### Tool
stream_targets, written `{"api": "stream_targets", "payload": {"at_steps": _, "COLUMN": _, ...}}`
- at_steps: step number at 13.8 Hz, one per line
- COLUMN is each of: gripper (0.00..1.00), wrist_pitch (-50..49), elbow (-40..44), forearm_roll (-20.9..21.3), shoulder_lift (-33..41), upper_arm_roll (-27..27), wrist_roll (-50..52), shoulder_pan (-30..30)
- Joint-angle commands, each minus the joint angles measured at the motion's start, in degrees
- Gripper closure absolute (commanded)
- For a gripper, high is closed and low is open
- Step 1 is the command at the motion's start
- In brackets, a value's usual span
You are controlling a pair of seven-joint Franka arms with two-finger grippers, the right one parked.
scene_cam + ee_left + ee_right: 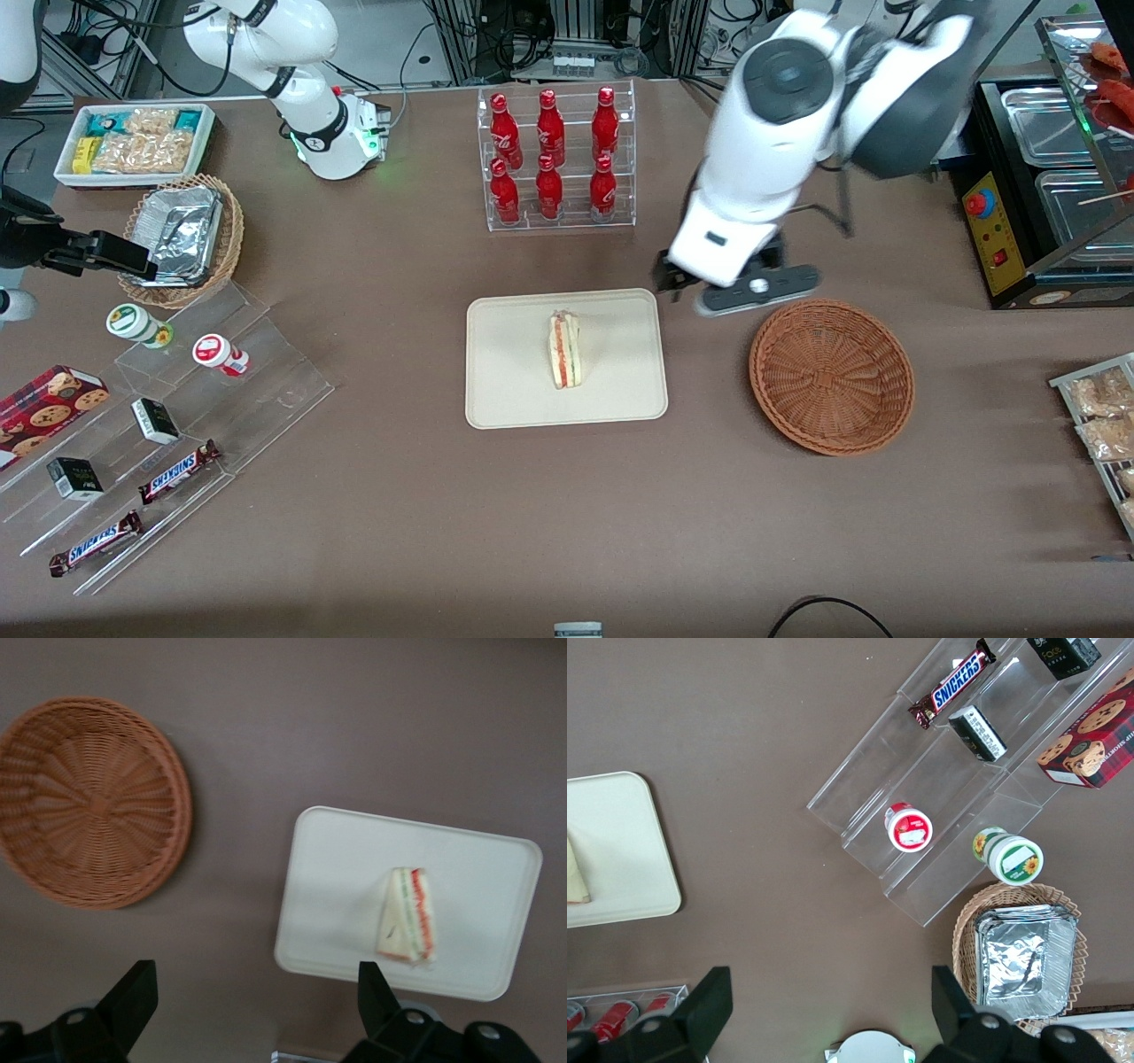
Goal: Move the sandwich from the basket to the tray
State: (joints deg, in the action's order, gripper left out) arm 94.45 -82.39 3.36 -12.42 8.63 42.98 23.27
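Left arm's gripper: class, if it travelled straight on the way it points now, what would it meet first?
Probably bare brown tabletop. The open gripper points down between the round reddish-brown wicker basket and the beige rectangular tray holding the triangular sandwich; depth is uncertain.

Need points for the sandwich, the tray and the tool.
sandwich (565,349): front view, on its striped cut edge.
tray (505,372): front view, on bare floor beside the sandwich.
tool (257,1010): left wrist view, open, midway between fingertips, above bare table.
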Motion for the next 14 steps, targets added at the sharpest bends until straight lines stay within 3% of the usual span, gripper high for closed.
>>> {"api": "stream_targets", "payload": {"at_steps": 1, "gripper": 0.00, "wrist_pitch": -3.64, "elbow": -4.08, "forearm_roll": -1.69, "shoulder_lift": 6.25, "upper_arm_roll": 0.43, "wrist_roll": -10.24, "shoulder_pan": -6.72}}
{"api": "stream_targets", "payload": {"at_steps": 8, "gripper": 0.00, "wrist_pitch": -10.42, "elbow": -6.01, "forearm_roll": -4.24, "shoulder_lift": 12.68, "upper_arm_roll": 0.43, "wrist_roll": -33.37, "shoulder_pan": -21.85}}
{"api": "stream_targets", "payload": {"at_steps": 14, "gripper": 0.00, "wrist_pitch": -9.63, "elbow": -5.77, "forearm_roll": -4.85, "shoulder_lift": 12.52, "upper_arm_roll": -1.86, "wrist_roll": -40.43, "shoulder_pan": -23.53}}
